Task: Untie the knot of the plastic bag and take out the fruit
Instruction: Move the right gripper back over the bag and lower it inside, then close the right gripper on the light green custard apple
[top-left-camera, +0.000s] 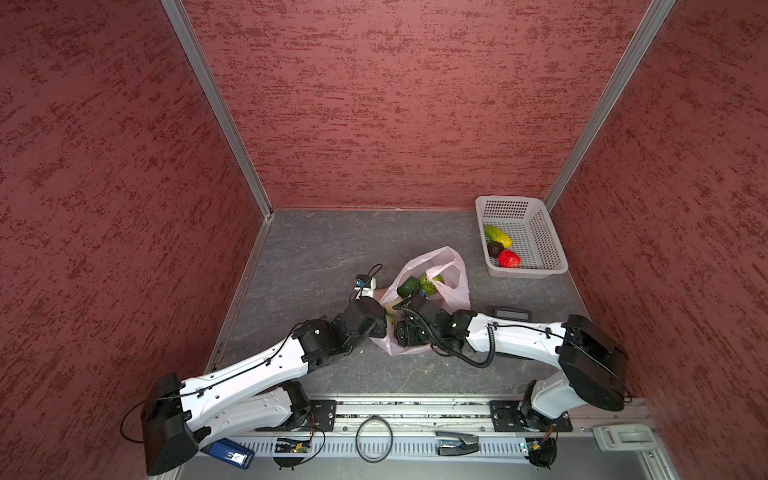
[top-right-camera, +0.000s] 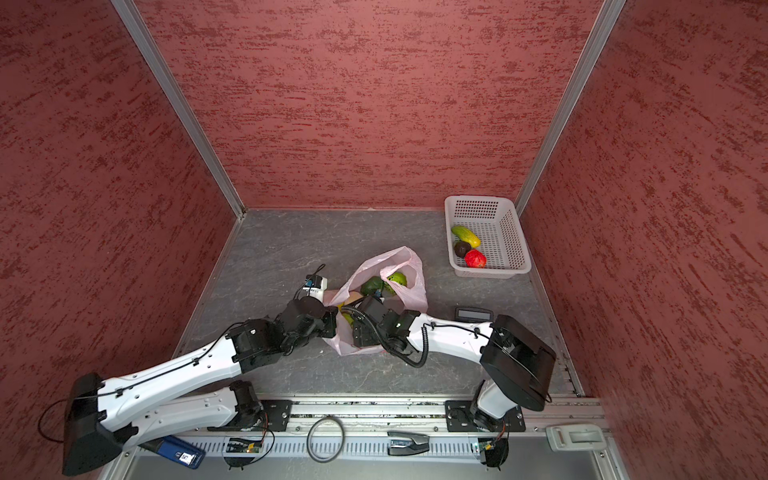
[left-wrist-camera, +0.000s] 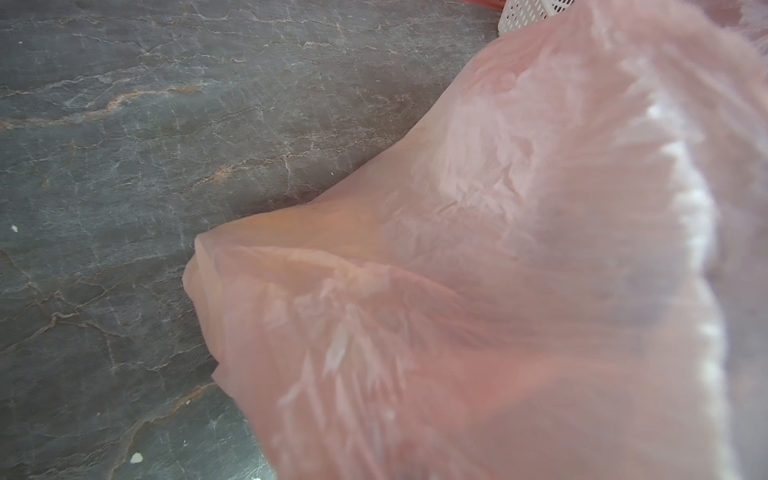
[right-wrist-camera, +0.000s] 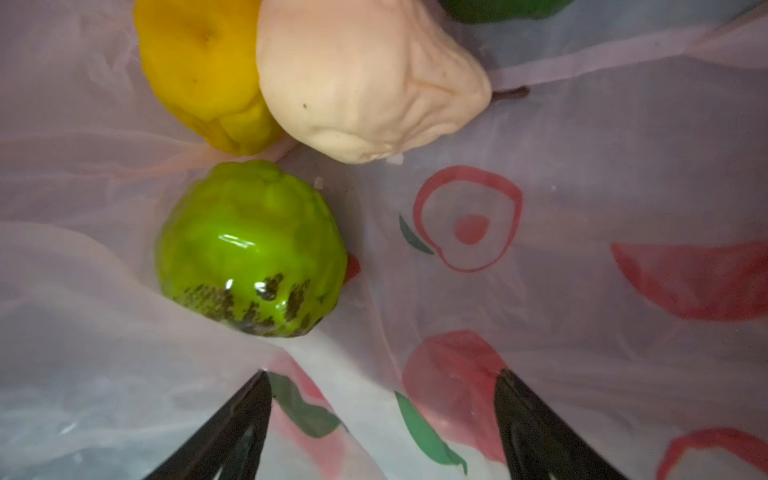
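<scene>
The thin translucent pale pink plastic bag (top-left-camera: 456, 266), printed with red and green shapes, lies near the middle of the counter between the two arms, with its mouth open in both top views. Inside it the right wrist view shows toy fruit. There is a glossy bumpy green piece (right-wrist-camera: 249, 249), a yellow lobed piece (right-wrist-camera: 199, 70) touching a cream pear-shaped piece (right-wrist-camera: 365, 79), and the edge of a dark green piece (right-wrist-camera: 498, 8). Three more pieces lie in the white perforated plastic basket (top-left-camera: 552, 249) in the far right corner: a yellow-green oblong piece (top-left-camera: 498, 236), a dark purple piece (top-left-camera: 494, 248) and a red piece (top-left-camera: 509, 259).

On the left arm (top-left-camera: 257, 370), the left jaws are closed at the bag's left edge. Pleated pink film fills the left wrist view close to the lens, so they appear to pinch the bag's rim, though they are hidden themselves. On the right arm (top-left-camera: 519, 336), the right jaws are inside the bag, spread wide. Their black fingertips (right-wrist-camera: 249, 424) grip nothing, and the bumpy green piece lies just beyond one of them.

The counter (top-left-camera: 316, 249) is dark grey with a stone pattern. It is enclosed by red textured walls (top-left-camera: 374, 104) with aluminium corner posts (top-left-camera: 216, 108).
</scene>
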